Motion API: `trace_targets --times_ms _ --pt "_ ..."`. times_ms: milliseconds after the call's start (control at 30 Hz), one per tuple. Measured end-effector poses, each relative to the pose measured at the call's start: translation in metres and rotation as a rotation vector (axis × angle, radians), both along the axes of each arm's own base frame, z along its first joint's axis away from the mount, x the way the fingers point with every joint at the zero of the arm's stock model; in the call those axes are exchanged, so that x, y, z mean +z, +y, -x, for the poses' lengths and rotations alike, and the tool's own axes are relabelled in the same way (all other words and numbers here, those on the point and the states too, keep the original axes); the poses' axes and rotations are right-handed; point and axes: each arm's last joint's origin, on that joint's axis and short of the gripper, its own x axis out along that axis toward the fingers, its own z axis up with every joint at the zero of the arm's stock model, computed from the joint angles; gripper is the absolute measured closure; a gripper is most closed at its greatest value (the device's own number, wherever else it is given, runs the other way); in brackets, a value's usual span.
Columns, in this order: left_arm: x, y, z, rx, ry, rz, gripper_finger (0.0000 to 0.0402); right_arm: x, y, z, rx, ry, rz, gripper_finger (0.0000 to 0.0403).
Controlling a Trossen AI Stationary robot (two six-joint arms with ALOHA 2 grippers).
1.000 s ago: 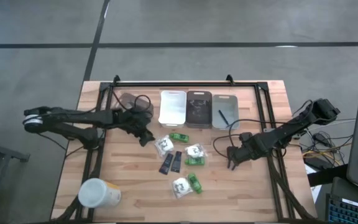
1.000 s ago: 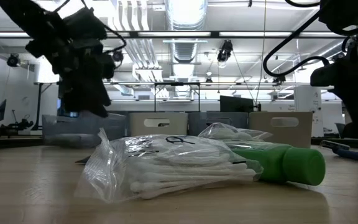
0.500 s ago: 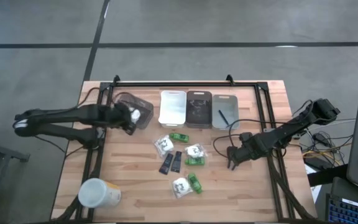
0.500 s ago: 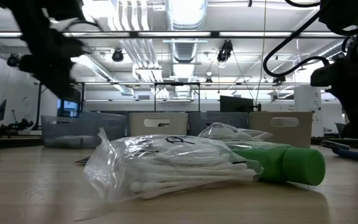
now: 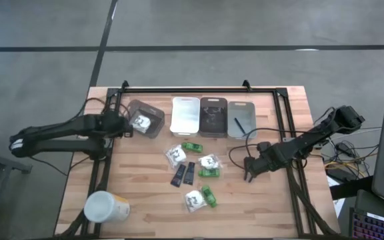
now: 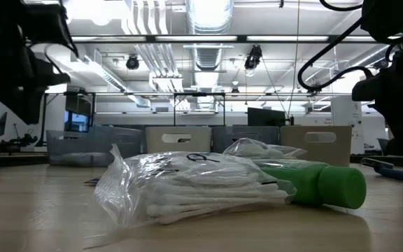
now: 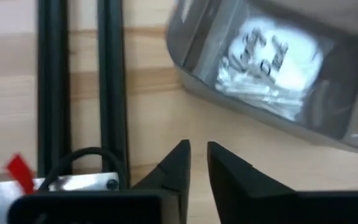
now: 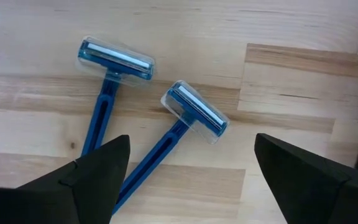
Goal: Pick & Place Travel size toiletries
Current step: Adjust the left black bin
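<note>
Low view showing cotton-swab packet point(image 6: 187, 187): looking light, soft, crinkly, slippery; pinching mid-bag seeming safest. Left gripper point(image 7: 196, 163) nearly closed, empty, beside grey bin point(image 7: 328, 118); right gripper point(image 8: 188, 168) wide open, empty, hovering over blue razors point(image 8: 191, 112) on surface point(image 8: 42, 37).

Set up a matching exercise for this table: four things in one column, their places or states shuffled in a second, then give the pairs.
Things:
1. cotton swab packet
2. two blue razors
3. white-and-yellow cup
4. left gripper

Places or states:
A. standing upright at the table's near left corner
B. inside the grey bin at the left end of the row
C. nearly shut, empty, beside that bin
D. on bare wood under the open right gripper

Pairs: 1-B, 2-D, 3-A, 4-C
</note>
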Motion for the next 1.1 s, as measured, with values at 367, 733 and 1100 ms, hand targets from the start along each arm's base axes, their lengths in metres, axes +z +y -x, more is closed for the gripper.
trace_targets --times_ms 367,733,1100 --pt "-0.026 0.051 -0.019 -0.032 0.206 0.037 0.0357 0.0 0.001 -0.001 0.004 -0.011 -0.005 0.0103" --pt "-0.033 0.114 -0.034 -0.086 0.161 -0.112 0.0346 0.0 0.001 -0.002 -0.005 -0.02 -0.009 0.0131" --pt "-0.034 0.144 -0.063 -0.211 0.124 -0.187 0.0345 0.0 0.001 -0.003 -0.026 -0.032 -0.014 0.0156"
